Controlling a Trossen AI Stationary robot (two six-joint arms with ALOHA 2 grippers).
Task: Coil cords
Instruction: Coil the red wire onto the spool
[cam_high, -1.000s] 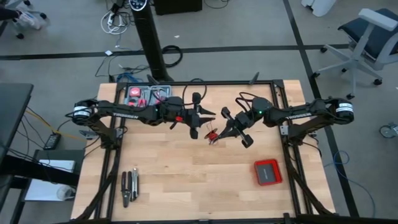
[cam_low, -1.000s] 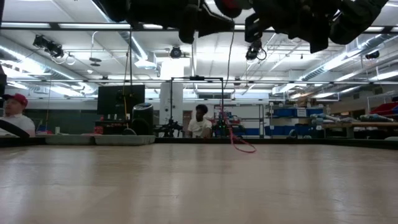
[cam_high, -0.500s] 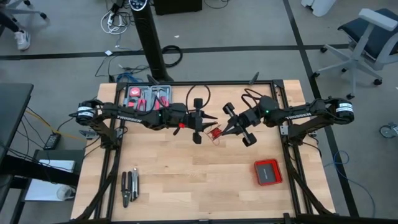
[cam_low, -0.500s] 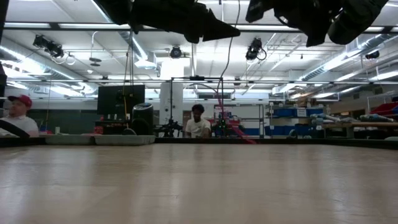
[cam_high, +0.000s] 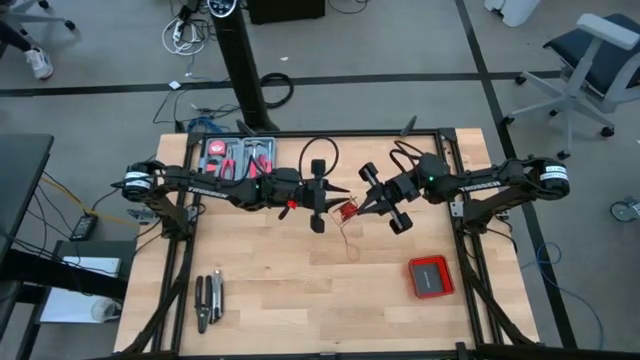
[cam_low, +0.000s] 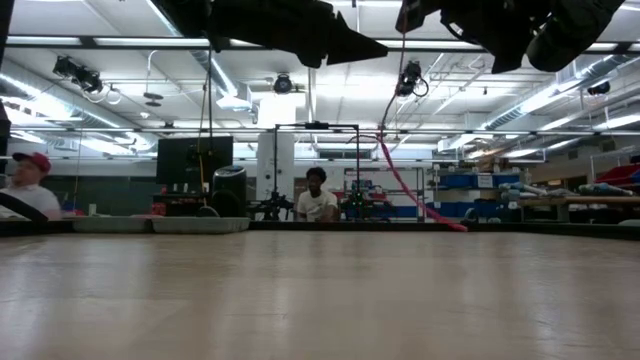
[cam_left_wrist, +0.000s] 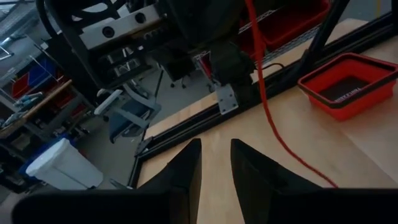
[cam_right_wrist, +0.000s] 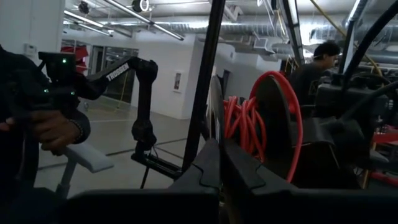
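The cord is a thin red wire, part of it wound as a small coil (cam_high: 345, 212) on a black spool (cam_right_wrist: 273, 118) held above the table's middle. Its loose end (cam_high: 350, 242) hangs above the wood and shows as a slanting red line (cam_low: 420, 195) in the low view. My right gripper (cam_high: 363, 207) is shut at the spool, coming from the table's right. My left gripper (cam_high: 336, 196) faces it from the left, close beside the coil. Its fingers (cam_left_wrist: 193, 163) stand open with nothing between them; the wire (cam_left_wrist: 273, 112) passes beyond them. My right gripper pinches a thin black flange of the spool (cam_right_wrist: 214, 121) between its two shut fingertips. The fingers come about level from the table's right. The spool is lifted clear, with the red coil (cam_right_wrist: 239, 121) just past the fingertips and the loose wire hanging slack above the table.
A flat red box (cam_high: 431, 276) lies at the near right of the table. Dark pliers (cam_high: 209, 300) lie near the left front, and a tool tray (cam_high: 238, 155) stands at the far left. People show beyond the table's far edge (cam_low: 315, 200).
My left gripper has barely shifted, but has rolled. My right gripper has tipped its fingers upward. The wire's loose end, a small squiggle under the coil before, now hangs longer above the table, toward its near edge.
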